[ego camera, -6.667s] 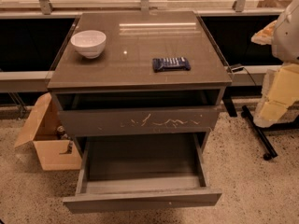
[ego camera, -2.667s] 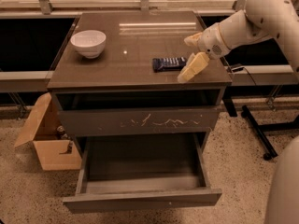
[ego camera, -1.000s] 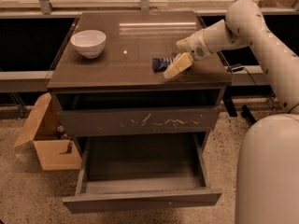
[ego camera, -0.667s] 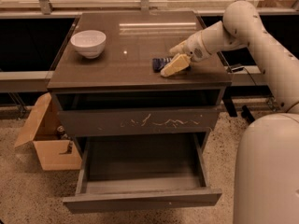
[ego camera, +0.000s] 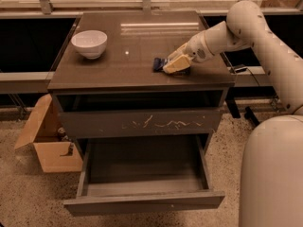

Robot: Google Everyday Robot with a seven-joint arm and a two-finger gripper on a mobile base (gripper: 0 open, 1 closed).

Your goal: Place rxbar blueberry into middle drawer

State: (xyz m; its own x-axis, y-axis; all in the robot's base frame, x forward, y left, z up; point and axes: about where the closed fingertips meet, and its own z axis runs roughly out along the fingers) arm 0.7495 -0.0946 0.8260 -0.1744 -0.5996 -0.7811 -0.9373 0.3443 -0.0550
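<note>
Camera view: pick step in hand. The gripper (ego camera: pixel 174 64) is set down on the rxbar blueberry (ego camera: pixel 158 63) on the cabinet top (ego camera: pixel 137 46); whether the bar is clamped cannot be told. Next, a firm grasp and lift are called for, then a carry to the open middle drawer (ego camera: pixel 142 203) below the claw, past the scratched drawer (ego camera: pixel 142 123). A white bowl (ego camera: pixel 89 43) is seen well left of the claw, and a cardboard box (ego camera: pixel 47 141) on the speckled floor, lower left.

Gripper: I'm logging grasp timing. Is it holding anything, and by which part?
It cannot be told. The gripper covers the right end of the rxbar, which lies flat on the cabinet top; a firm hold is not visible.
</note>
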